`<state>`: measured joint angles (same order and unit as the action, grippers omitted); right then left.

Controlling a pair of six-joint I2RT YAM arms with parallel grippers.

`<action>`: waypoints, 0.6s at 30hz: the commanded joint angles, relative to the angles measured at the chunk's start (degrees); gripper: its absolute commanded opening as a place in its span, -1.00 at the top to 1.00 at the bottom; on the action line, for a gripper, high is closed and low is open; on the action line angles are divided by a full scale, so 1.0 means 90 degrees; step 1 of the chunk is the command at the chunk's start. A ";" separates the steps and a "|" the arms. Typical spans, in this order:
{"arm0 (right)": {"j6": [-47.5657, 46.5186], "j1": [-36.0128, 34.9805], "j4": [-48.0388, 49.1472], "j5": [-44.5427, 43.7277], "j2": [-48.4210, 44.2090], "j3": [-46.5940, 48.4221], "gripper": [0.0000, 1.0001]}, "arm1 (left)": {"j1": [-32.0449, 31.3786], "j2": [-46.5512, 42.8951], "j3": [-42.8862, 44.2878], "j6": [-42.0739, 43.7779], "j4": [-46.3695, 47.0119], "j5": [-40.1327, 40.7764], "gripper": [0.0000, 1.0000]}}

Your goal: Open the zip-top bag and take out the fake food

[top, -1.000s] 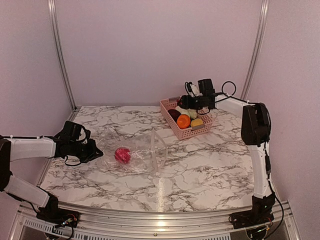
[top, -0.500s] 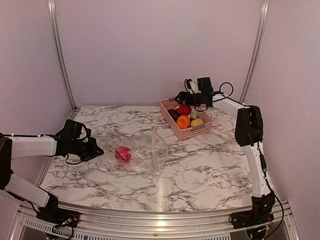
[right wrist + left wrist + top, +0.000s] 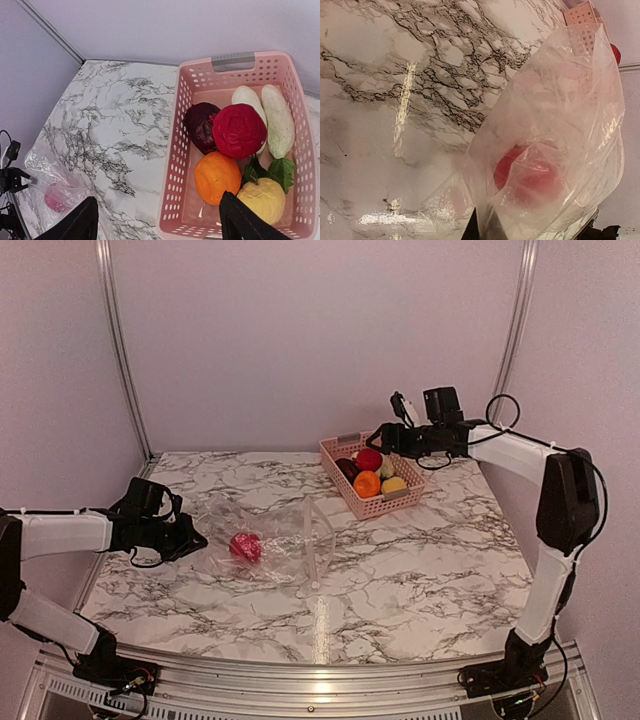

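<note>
While L gripper (image 3: 188, 538) pinched the zip-top bag (image 3: 275, 535) w/ a red fruit (image 3: 245, 546) inside, R gripper (image 3: 390, 440) hung spread wide above the pink basket (image 3: 375, 508).

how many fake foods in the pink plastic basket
6: dark red ball, bright red ball beside it, orange ball and yellow fruit opposite the grey handle, two pale vegetables near it. Others may hide underneath.

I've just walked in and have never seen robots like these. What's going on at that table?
The left gripper pinches one end of the clear zip-top bag, which has one red fake fruit inside. The right gripper hangs open up by the pink basket, which holds the other fake food: red, dark red, orange, yellow and pale pieces.
</note>
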<state>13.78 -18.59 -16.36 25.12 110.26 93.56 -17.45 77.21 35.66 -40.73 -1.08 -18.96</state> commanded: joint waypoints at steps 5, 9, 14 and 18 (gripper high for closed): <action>0.0741 -0.1061 0.0501 0.0831 -0.0624 -0.1692 -0.27 | 0.0036 -0.0157 -0.0186 -0.0087 0.0405 -0.0023 1.00; 0.1166 -0.1477 0.0867 0.1072 -0.0435 -0.2052 0.01 | 0.0035 -0.0169 -0.0198 -0.0147 0.0462 -0.0030 1.00; 0.1831 -0.1722 0.1567 0.1428 -0.0112 -0.2479 0.36 | 0.0035 -0.0249 -0.0193 -0.0200 0.0478 -0.0012 1.00; 0.1914 -0.1982 0.1636 0.1471 0.0253 -0.2287 0.49 | 0.0035 -0.0318 -0.0218 -0.0240 0.0512 -0.0021 1.00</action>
<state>27.77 -34.52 -5.45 36.77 109.47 71.50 -17.45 76.01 34.48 -42.46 2.13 -19.00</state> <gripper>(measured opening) 0.276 0.003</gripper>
